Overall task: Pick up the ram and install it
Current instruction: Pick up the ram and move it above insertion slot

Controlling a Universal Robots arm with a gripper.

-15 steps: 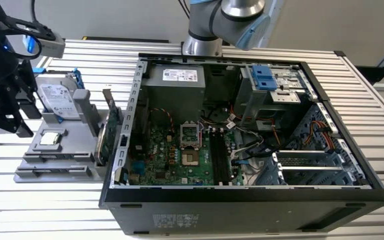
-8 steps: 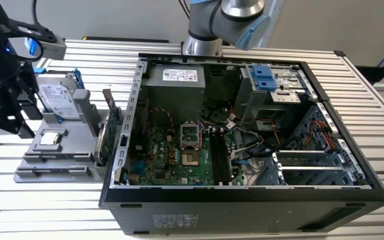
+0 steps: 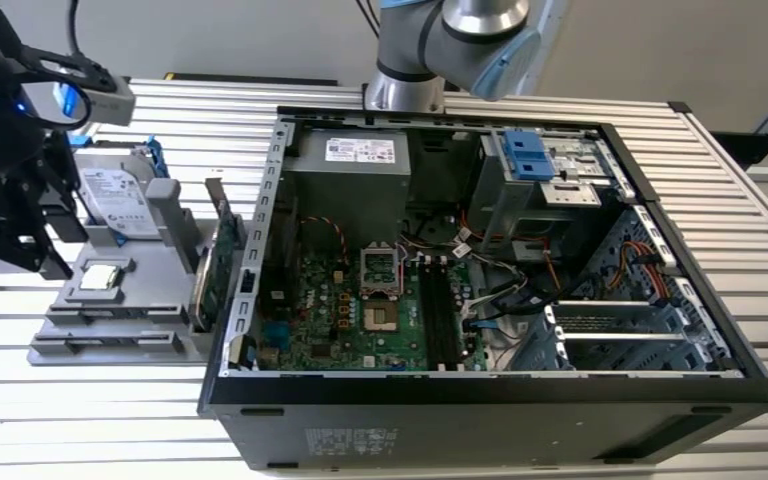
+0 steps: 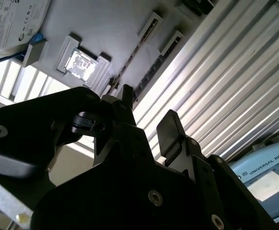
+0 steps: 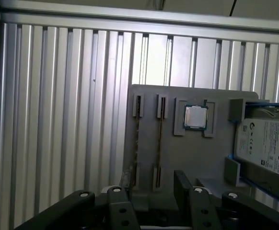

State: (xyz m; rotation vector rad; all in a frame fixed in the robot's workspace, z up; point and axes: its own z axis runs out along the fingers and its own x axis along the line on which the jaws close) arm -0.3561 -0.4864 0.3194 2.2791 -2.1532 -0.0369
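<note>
Across the slatted bench (image 3: 91, 420) sits the open case (image 3: 491, 385), and just beside it, on the exterior view's left, a grey tray (image 3: 117, 335). Over that tray hangs the gripper (image 3: 31, 255), fingers spread and holding nothing, as both wrist views show. The tray carries a drive (image 5: 266, 148), a chip (image 5: 196, 117) and the ram (image 5: 159, 141). The ram stands on edge in one of two narrow slots, not yet picked and apart from the gripper.

The risk seems to lie in how thin the ram is and how close its slot is to the next one. A slightly off-centre descent could jam a finger on a slot post. A crooked pinch could tilt the stick, so it might slip or bind.
</note>
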